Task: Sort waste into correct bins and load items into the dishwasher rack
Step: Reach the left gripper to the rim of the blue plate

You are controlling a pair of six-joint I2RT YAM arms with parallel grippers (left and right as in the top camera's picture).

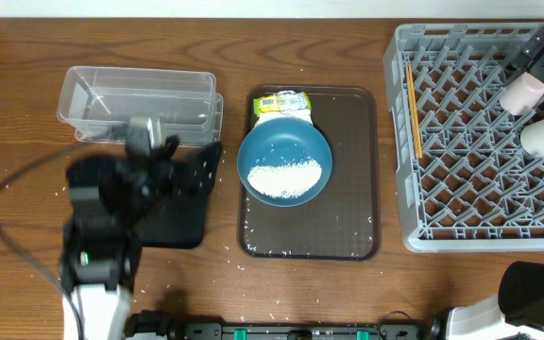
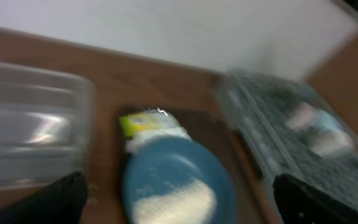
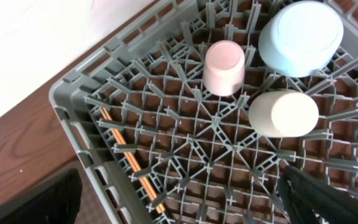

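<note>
The dark-blue bowl (image 1: pixel 284 162) sits on the brown serving tray and holds a heap of white rice (image 1: pixel 286 179). The yellow-green wrapper (image 1: pixel 281 102) lies at the bowl's far rim, with a bit of white napkin (image 2: pixel 157 138) under it. My left gripper (image 1: pixel 196 170) is open and empty over the black tray (image 1: pixel 173 222), left of the bowl (image 2: pixel 176 180). The clear tub (image 1: pixel 140 99) is behind it. My right gripper (image 3: pixel 185 199) is open and empty above the grey rack (image 1: pixel 480 142). The rack holds the pink cup (image 3: pixel 224 65), the white cup (image 3: pixel 283 113), the light-blue cup (image 3: pixel 300 34) and the chopsticks (image 3: pixel 129 158).
The brown serving tray (image 1: pixel 348 208) lies between the black tray and the rack. Loose rice grains (image 1: pixel 253 250) are scattered on its front edge and on the wooden table near it. A black cable (image 1: pixel 8 208) loops at the left.
</note>
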